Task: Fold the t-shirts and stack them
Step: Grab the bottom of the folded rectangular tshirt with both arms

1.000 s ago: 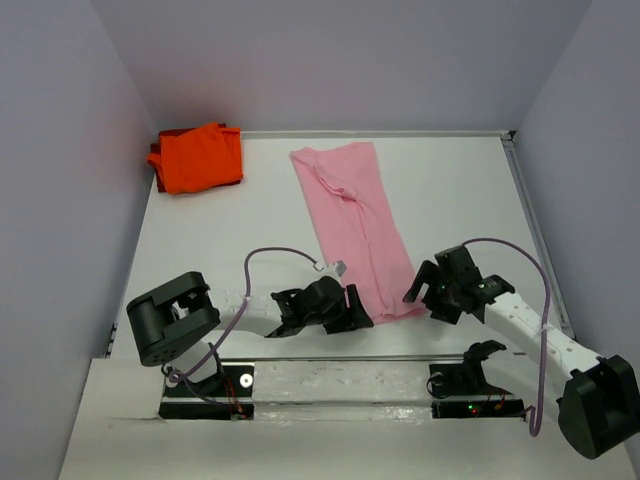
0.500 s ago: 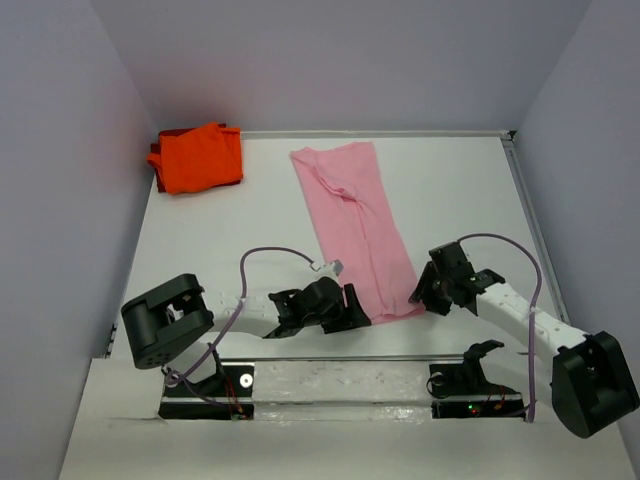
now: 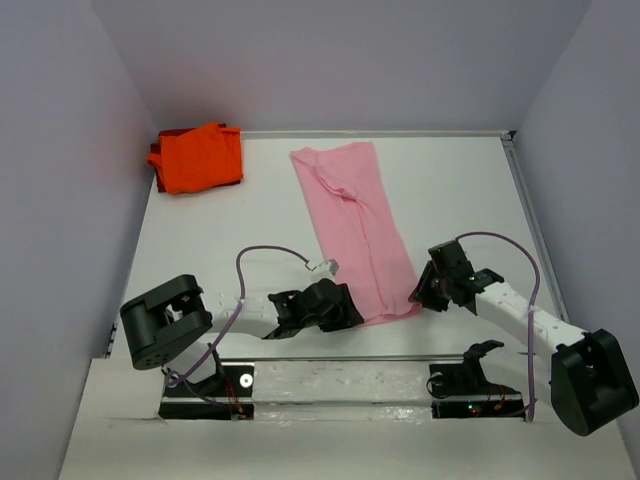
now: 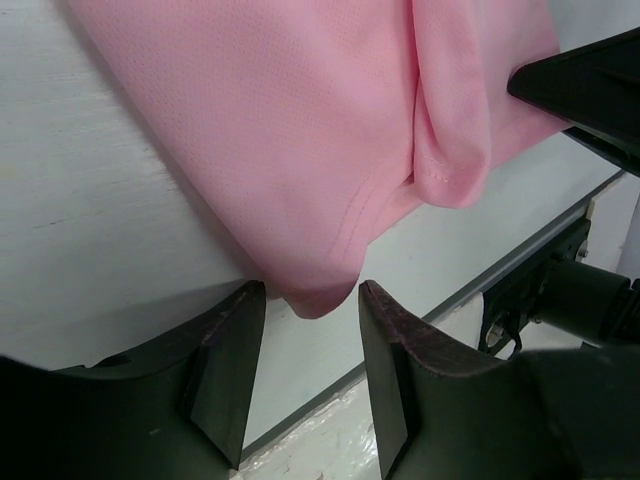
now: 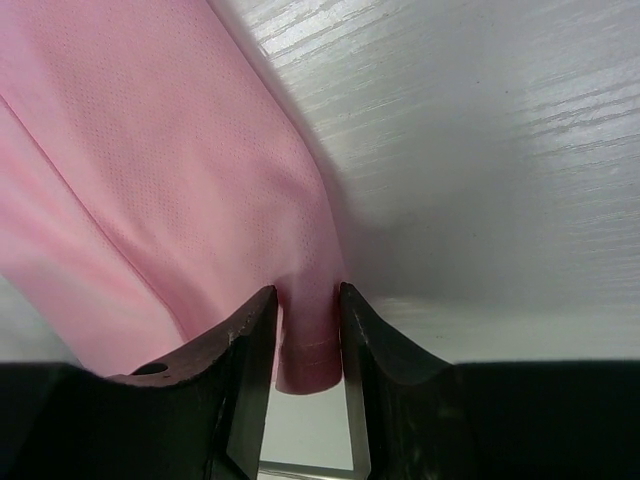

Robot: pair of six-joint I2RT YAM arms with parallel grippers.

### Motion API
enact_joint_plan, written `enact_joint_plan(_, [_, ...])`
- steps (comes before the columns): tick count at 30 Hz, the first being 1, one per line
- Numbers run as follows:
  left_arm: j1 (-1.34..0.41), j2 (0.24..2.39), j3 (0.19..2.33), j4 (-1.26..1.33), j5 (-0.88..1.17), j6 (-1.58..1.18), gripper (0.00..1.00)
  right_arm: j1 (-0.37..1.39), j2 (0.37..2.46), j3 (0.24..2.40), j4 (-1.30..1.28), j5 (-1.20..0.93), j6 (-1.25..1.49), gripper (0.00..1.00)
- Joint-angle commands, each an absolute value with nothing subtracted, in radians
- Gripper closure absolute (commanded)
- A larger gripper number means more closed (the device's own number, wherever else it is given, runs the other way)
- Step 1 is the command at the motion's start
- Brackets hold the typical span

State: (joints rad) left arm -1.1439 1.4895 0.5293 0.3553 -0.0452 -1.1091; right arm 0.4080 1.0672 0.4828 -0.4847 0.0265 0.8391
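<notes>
White table (image 3: 460,190), long pink t-shirt (image 3: 355,215); right tool (image 5: 305,310) closing on its hem, left tool (image 4: 310,295) half-open around it.

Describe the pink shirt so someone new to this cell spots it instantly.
On the white table, look down the middle. There lies the pink t-shirt, folded into a long narrow strip, the left gripper and right gripper at its near corners. Unlike the orange t-shirt, a compact bundle in the far left corner, it is pale and stretched out.
</notes>
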Motion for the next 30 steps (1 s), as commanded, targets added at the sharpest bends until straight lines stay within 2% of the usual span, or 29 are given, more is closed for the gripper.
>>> enact_joint_plan(1, [-1.149, 1.52, 0.532, 0.337, -0.104, -1.094, 0.47, 0.417, 1.051, 0.494, -0.443, 0.018, 0.827, 0.65])
enact_joint_plan(5, [-1.149, 1.542, 0.535, 0.356, -0.094, -1.094, 0.63, 0.417, 1.048, 0.492, -0.442, 0.012, 0.822, 0.7])
enact_joint_plan(6, [-1.149, 1.551, 0.54, 0.359, -0.094, -1.092, 0.8, 0.417, 1.049, 0.491, -0.439, 0.011, 0.821, 0.73])
enact_joint_plan(8, [-1.149, 1.565, 0.543, 0.36, -0.089, -1.091, 0.99, 0.417, 1.052, 0.489, -0.436, 0.008, 0.821, 0.84])
enact_joint_plan(9, [-1.149, 1.571, 0.548, 0.362, -0.081, -1.091, 1.0, 0.417, 1.055, 0.491, -0.434, 0.008, 0.819, 0.96])
enact_joint_plan(10, [-1.149, 1.575, 0.551, 0.362, -0.078, -1.091, 1.0, 0.417, 1.057, 0.489, -0.434, 0.008, 0.818, 1.0])
enact_joint_plan(19, [-1.149, 1.516, 0.526, 0.359, -0.029, -1.071, 1.0, 0.44, 0.95, 0.453, -0.452, -0.086, 0.818, 1.0])
enact_joint_plan(30, [-1.149, 1.212, 0.448, 0.16, -0.06, -1.084, 1.0, 0.515, 0.809, 0.419, -0.552, -0.141, 0.87, 1.0])
